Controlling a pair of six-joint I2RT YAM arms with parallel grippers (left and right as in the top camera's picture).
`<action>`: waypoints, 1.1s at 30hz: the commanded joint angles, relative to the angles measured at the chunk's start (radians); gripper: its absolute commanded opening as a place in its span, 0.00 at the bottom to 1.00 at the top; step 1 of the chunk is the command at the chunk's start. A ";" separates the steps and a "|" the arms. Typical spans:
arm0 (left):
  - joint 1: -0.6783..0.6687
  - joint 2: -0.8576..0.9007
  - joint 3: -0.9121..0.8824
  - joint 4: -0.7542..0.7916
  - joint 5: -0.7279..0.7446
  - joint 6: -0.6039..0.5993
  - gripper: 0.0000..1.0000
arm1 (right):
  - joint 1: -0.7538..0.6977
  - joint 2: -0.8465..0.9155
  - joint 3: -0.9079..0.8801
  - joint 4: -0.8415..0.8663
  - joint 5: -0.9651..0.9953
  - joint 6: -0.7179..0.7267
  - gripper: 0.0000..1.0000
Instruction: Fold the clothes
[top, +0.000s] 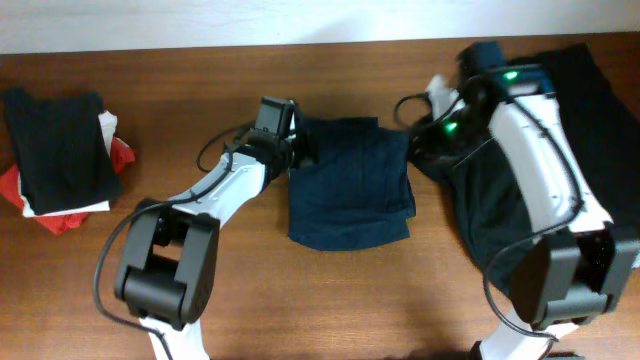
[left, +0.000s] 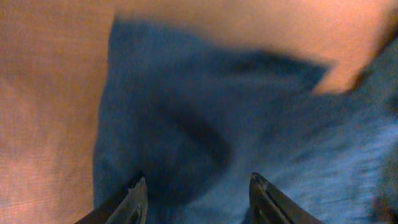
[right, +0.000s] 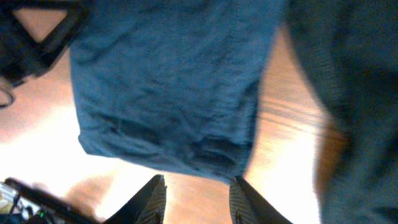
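Overhead: the navy garment (top: 350, 185) lies folded to a rough square at the centre of the surface (top: 400, 300). A finished stack (top: 60, 150) sits at 9 o'clock and a dark pile (top: 590, 110) at 2 o'clock. The left pincer (top: 298, 150) is at the garment's 10 o'clock corner and the right pincer (top: 422, 138) is by its 2 o'clock corner, close against the dark pile. Whether either one touches cloth cannot be told from here.

Left wrist: the view is blurred. The left pincer is open, its fingers (left: 134, 199) spread over navy fabric with nothing clamped. A shadowed hollow lies between them, towards 12 o'clock. If the pincer closes here, it may catch only the top layer, and lifting that would peel the fold open.

Right wrist: the right pincer is also open, its fingers (right: 152, 199) over bare wood just off the garment's rumpled hem. Dark cloth from the pile fills the 3 o'clock side. A grasp that drifts that way could catch the pile's fabric along with the hem and drag it onto the folded piece. If the two arms pull unevenly, the square would skew.
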 joint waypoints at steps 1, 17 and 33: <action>0.004 0.053 0.009 -0.080 -0.012 0.045 0.52 | 0.075 0.013 -0.136 0.064 -0.056 -0.002 0.37; -0.001 -0.056 0.014 -0.822 0.151 0.104 0.53 | 0.119 0.011 -0.426 0.527 0.404 0.118 0.48; 0.187 0.048 0.110 -0.310 0.390 0.626 0.99 | 0.129 0.004 -0.339 0.355 0.273 0.119 0.48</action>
